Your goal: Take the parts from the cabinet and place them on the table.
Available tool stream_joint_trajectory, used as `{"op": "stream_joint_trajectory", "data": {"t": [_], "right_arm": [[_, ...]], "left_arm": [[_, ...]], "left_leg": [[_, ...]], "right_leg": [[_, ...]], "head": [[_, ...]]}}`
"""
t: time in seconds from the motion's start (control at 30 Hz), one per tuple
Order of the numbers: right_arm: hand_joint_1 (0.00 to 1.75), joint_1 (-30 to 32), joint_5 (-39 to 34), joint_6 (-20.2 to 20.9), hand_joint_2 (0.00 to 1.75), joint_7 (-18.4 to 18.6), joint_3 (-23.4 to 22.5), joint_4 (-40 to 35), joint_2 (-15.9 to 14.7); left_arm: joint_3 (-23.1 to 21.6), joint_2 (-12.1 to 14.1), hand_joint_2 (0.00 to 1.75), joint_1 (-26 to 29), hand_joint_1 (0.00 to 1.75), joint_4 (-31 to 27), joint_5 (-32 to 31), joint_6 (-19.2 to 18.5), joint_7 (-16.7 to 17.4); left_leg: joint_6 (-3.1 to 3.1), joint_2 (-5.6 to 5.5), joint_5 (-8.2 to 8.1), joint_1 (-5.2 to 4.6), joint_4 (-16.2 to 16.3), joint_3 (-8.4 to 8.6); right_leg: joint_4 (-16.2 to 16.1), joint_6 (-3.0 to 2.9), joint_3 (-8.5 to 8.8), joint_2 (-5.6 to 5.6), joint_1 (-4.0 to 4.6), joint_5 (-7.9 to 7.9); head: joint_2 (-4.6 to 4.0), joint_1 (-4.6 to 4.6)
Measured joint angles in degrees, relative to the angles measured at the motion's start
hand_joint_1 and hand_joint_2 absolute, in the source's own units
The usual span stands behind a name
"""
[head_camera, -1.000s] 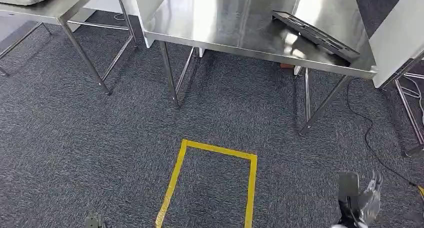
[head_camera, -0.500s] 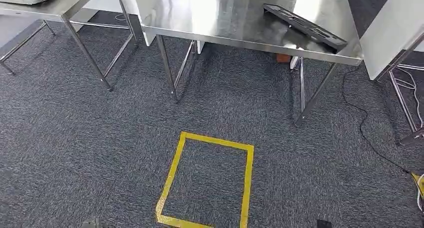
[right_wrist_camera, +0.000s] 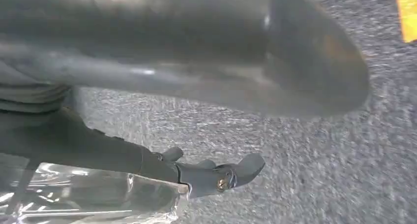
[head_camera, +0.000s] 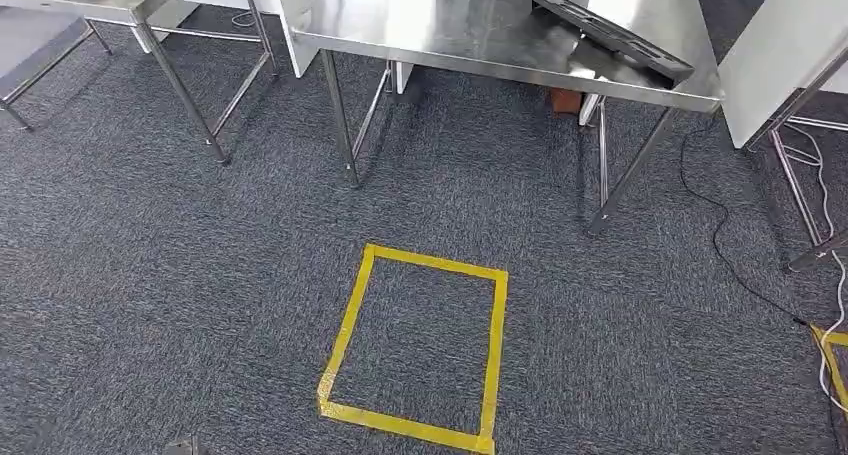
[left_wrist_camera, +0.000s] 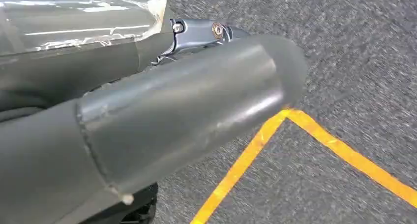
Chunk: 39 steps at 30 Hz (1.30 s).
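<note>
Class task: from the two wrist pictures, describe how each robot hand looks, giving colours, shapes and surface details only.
The left robot hand shows a thick, rounded grey thumb with a glossy, scuffed surface, a darker finger with a brass-coloured pin, and clear shiny wrap on its cover. The right robot hand looks alike: blurred grey thumb, dark slim finger with a round pin, and crinkled clear wrap.

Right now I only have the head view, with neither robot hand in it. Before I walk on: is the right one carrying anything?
Observer: No. The right robot hand hangs over carpet, thumb and a finger apart, with nothing between them.
Operator: And the left?
Observer: The left robot hand hangs above a corner of the yellow tape. Its thumb blocks the grasp, so I cannot tell.
</note>
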Motion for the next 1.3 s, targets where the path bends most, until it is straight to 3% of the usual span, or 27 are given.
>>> {"op": "stream_joint_trajectory", "data": {"t": [0.03,0.1,0.13,0.17,0.23,0.3,0.33,0.37,0.43,0.47,0.5,0.53,0.57,0.63,0.67,0.73,0.8,0.83,0.87,0.93,0.97,1.0,1.13,1.17,1.2,1.23,1.3], "right_arm": [[0.00,0.0,0.0,0.0,0.00,0.1,0.0,0.1,0.0],[0.00,0.2,0.1,0.1,0.00,0.4,0.0,0.4,0.0],[0.00,0.2,0.1,0.1,0.00,0.4,0.0,0.5,0.0],[0.00,0.1,0.1,0.2,0.00,0.5,0.0,0.5,0.1],[0.00,0.1,0.3,0.4,0.00,0.5,0.0,0.5,0.0],[0.00,0.2,0.7,1.2,0.00,0.5,0.0,0.6,0.0],[0.00,0.2,0.8,1.6,0.00,0.5,0.0,0.7,0.0],[0.00,0.3,1.1,1.8,0.00,0.6,0.0,0.7,0.0],[0.00,0.2,1.9,2.1,0.00,1.2,0.0,0.8,0.1],[0.00,0.2,2.2,2.2,0.00,1.2,0.1,0.8,0.1],[0.00,0.3,2.4,2.3,0.00,1.4,0.1,0.8,0.1],[0.00,0.3,2.6,2.3,0.00,1.5,0.2,0.9,0.2],[0.00,0.2,2.7,2.3,0.00,1.5,0.2,0.9,0.2],[0.00,0.1,2.8,2.4,0.00,1.9,0.3,0.9,0.3],[0.00,0.2,2.8,2.4,0.00,1.9,0.3,0.9,0.3],[0.00,0.2,2.9,2.5,0.00,1.9,0.3,1.1,0.6],[0.00,0.4,3.0,2.6,0.00,2.2,0.3,1.2,0.6],[0.00,0.6,3.0,2.6,0.00,2.2,0.3,1.2,0.6],[0.00,0.7,3.0,2.7,0.00,2.3,0.3,1.2,0.6],[0.00,0.7,3.1,2.7,0.00,2.3,0.3,1.2,0.6],[0.00,0.7,3.2,2.8,0.00,2.3,0.3,1.2,0.7],[0.00,0.8,3.3,2.9,0.00,2.3,0.3,1.3,0.7],[0.00,0.8,3.6,3.3,0.00,2.4,0.5,1.5,0.9],[0.00,0.7,3.8,3.3,0.00,2.3,0.5,1.5,1.1],[0.00,0.7,3.8,3.3,0.00,2.3,0.5,1.5,1.1],[0.00,0.8,3.8,3.3,0.00,2.3,0.5,1.5,1.1],[0.00,1.2,3.8,3.4,0.00,2.3,0.5,1.5,1.2]], "left_arm": [[0.0,-0.1,0.00,0.0,0.00,0.1,0.0,0.0,0.0],[0.0,-0.1,0.00,0.0,0.00,0.3,0.0,0.0,-0.1],[0.0,-0.1,0.00,0.0,0.00,0.3,0.0,0.0,-0.1],[0.0,-0.1,0.00,0.1,0.00,0.4,0.0,0.0,-0.1],[0.0,-0.1,0.00,0.1,0.00,0.4,0.0,0.0,-0.1],[0.0,-0.1,0.00,0.3,0.00,0.6,0.0,-0.2,0.0],[0.0,-0.1,0.00,0.4,0.00,0.7,0.0,-0.2,0.2],[0.0,-0.1,0.00,0.6,0.00,0.8,0.0,-0.2,0.3],[0.0,-0.1,0.00,0.7,0.00,0.9,0.0,-0.2,0.6],[0.0,-0.1,0.00,0.7,0.00,0.9,0.0,-0.2,0.6],[0.0,-0.2,0.00,0.6,0.00,0.9,0.0,-0.2,0.8],[0.0,-0.2,0.00,0.7,0.00,0.9,0.0,-0.3,0.8],[0.0,-0.2,0.00,0.8,0.00,1.0,-0.1,-0.3,0.8],[0.0,-0.2,0.00,0.8,0.00,1.2,-0.1,-0.3,1.1],[0.0,-0.4,0.00,1.0,0.00,1.3,-0.2,-0.3,1.2],[0.0,-0.4,0.00,1.0,0.00,1.3,-0.2,-0.2,1.5],[-0.1,-0.5,0.00,1.1,0.00,1.4,-0.4,-0.2,1.7],[-0.1,-0.5,0.00,1.2,0.00,1.5,-0.4,0.1,1.8],[-0.1,-0.5,0.00,1.4,0.00,1.6,-0.5,0.1,1.9],[-0.1,-0.7,0.00,1.6,0.00,1.7,-0.5,0.6,2.2],[-0.1,-0.8,0.00,1.6,0.00,1.7,-0.5,0.8,2.4],[-0.1,-0.9,0.00,1.6,0.00,1.7,-0.5,0.9,2.5],[-0.1,-1.0,0.00,2.1,0.00,1.8,-0.5,1.4,2.7],[-0.1,-1.0,0.00,2.3,0.00,1.8,-0.5,1.7,2.8],[-0.1,-1.1,0.00,2.3,0.00,1.8,-0.5,1.9,2.8],[-0.1,-1.1,0.00,2.2,0.00,1.8,-0.4,1.9,2.8],[-0.1,-1.1,0.00,2.3,0.00,1.8,-0.4,1.8,2.8]], "left_leg": [[-0.37,0.12,0.47,0.04,0.0,0.07],[-1.03,0.12,1.13,0.31,-0.2,0.14],[-1.42,0.06,1.35,0.26,-0.2,0.12],[-1.68,-0.30,-0.11,0.58,0.9,-0.55],[-2.06,-0.51,-5.69,0.66,7.6,-3.01],[-2.44,-0.69,-9.87,0.67,17.0,-6.31],[-2.49,-0.68,-9.93,0.69,19.1,-6.66],[-2.46,-0.64,-8.84,0.73,18.0,-5.60],[-2.24,0.19,-4.20,0.79,8.4,0.35],[-1.95,1.72,-2.69,0.77,3.5,3.03],[-1.77,3.54,-3.76,0.13,2.4,4.05],[-1.05,3.44,-3.37,-0.07,2.2,3.62],[-0.98,2.68,-3.59,-0.06,1.8,3.39],[-0.12,1.33,-3.69,-0.04,1.1,3.09],[0.46,0.80,-3.29,0.37,0.6,3.30],[1.15,-0.12,-2.84,0.36,0.4,2.84],[1.50,-1.42,-2.54,0.27,0.5,2.36],[1.47,-2.10,-2.39,0.25,0.5,2.28],[1.38,-2.72,-2.29,0.25,0.5,2.27],[1.07,-4.15,-2.06,0.25,0.6,2.30],[0.86,-4.86,-1.93,0.26,0.6,2.31],[0.48,-5.45,-1.72,0.12,0.7,2.03],[-1.10,-7.60,-0.84,0.20,0.6,1.12],[-1.21,-6.36,-1.33,0.42,1.3,0.78],[-1.46,-3.25,-3.05,0.16,2.9,0.04],[-1.75,-1.85,-5.58,0.26,6.5,-1.48],[-2.33,-1.17,-10.29,0.46,16.4,-5.72]], "right_leg": [[-1.0,-0.66,0.12,0.10,0.39,-0.37],[-0.4,-1.06,-1.07,0.10,0.48,-0.17],[-0.7,-1.75,-1.24,0.06,0.31,0.21],[-0.8,-2.57,-1.21,-0.31,-0.42,0.70],[-0.8,-3.71,-1.63,-0.62,-0.11,1.25],[-0.7,-4.10,-2.35,-1.28,0.26,1.51],[-0.5,-4.07,-2.55,-1.69,0.37,1.54],[-0.3,-4.07,-2.70,-2.03,0.37,1.52],[0.3,-4.01,-2.29,-2.79,0.36,1.36],[0.7,-3.66,-2.42,-3.06,0.47,1.10],[0.8,-3.48,-3.22,-3.42,1.01,1.01],[0.9,-3.42,-3.13,-3.85,1.13,1.01],[1.0,-3.22,-2.86,-4.39,1.39,0.93],[1.1,-2.80,-3.01,-5.49,1.71,0.99],[1.7,-2.50,-3.58,-4.73,1.28,0.11],[8.0,-2.96,-6.35,-1.23,0.98,-3.31],[17.9,-3.06,-11.05,-0.31,0.71,-6.91],[20.3,-2.65,-12.15,-0.21,0.67,-7.15],[19.6,-2.13,-11.87,-0.13,0.60,-6.38],[10.8,-0.86,-7.72,0.37,0.32,-2.05],[5.1,-0.58,-5.09,1.67,0.06,0.22],[1.7,-0.81,-3.90,5.50,-0.24,0.76],[1.7,-2.13,-3.96,3.18,0.25,1.43],[1.3,-2.79,-4.00,2.46,-0.80,1.88],[1.4,-3.38,-4.10,1.80,-0.56,2.10],[1.4,-3.62,-4.16,0.92,-0.39,2.11],[1.4,-3.62,-4.39,-1.03,-0.11,2.11]], "head": [[0.00,-0.24],[0.00,-0.26],[0.00,-0.26],[0.00,-0.30],[0.00,-0.81],[0.00,-0.77],[0.00,-0.74],[0.00,-0.77],[0.00,-0.79],[0.00,-0.81],[0.00,-0.81],[0.00,-0.68],[0.00,-0.53],[0.00,-0.48],[0.00,-0.68],[0.00,-0.17],[0.00,-0.15],[0.00,-0.18],[0.00,-0.13],[0.00,-0.18],[0.00,-0.11],[0.00,0.02],[0.00,-0.11],[0.00,-0.13],[0.00,-0.33],[0.00,-0.72],[0.00,-0.70]]}}
